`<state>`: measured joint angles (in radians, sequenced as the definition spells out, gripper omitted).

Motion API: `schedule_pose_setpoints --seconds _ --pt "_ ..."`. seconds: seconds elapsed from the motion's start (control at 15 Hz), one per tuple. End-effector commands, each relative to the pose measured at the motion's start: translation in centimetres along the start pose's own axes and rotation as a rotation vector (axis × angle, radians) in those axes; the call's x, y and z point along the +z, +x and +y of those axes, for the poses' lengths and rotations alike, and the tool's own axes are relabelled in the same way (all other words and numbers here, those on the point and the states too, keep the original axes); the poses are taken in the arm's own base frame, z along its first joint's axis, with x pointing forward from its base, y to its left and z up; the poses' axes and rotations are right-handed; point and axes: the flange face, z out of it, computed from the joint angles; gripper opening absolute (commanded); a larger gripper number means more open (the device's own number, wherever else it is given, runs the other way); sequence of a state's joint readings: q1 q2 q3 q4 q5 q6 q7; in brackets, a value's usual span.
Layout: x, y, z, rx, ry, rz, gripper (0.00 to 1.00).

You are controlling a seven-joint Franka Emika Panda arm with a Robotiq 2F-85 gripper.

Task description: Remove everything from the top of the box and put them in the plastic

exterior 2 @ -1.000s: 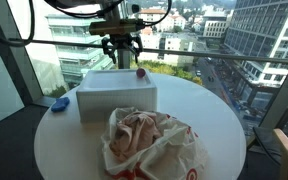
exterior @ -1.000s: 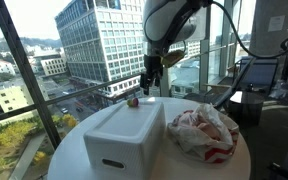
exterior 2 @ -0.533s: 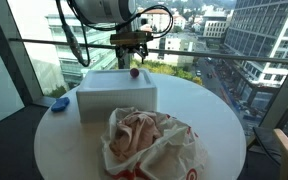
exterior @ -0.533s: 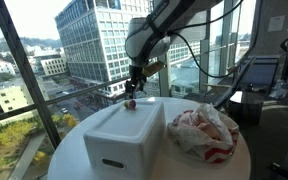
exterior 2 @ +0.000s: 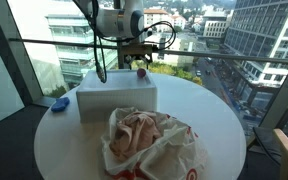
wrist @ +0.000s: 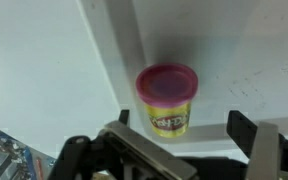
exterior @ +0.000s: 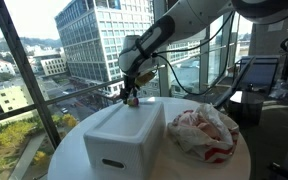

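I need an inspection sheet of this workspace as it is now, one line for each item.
Surface: round white table, bearing a box and a bag.
Job's things: white box; small can with pink lid on the box top near its far edge; crumpled plastic bag beside the box.
Clutter: a blue object near the table edge.
Grippers: gripper open, just above the can.
Cables: black cable hanging by the arm.
Surroundings: glass walls, city buildings outside.
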<state>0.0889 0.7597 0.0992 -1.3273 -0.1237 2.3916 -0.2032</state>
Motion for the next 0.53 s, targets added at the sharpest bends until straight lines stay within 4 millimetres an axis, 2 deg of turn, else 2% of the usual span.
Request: schedule_pose_setpoints --seconds 0.0,0.2,0.27,0.47 --pt "1.3 1.0 1.9 -0.009 0.014 -0.013 0.74" --pt "1.4 0.5 2.1 -0.009 0.015 -0.042 0.51" --pt "0.7 0.5 1.9 -0.003 0.015 -0.045 0.44" --pt "-3.8 0.0 1.2 0.01 -0.005 -0.063 0.2"
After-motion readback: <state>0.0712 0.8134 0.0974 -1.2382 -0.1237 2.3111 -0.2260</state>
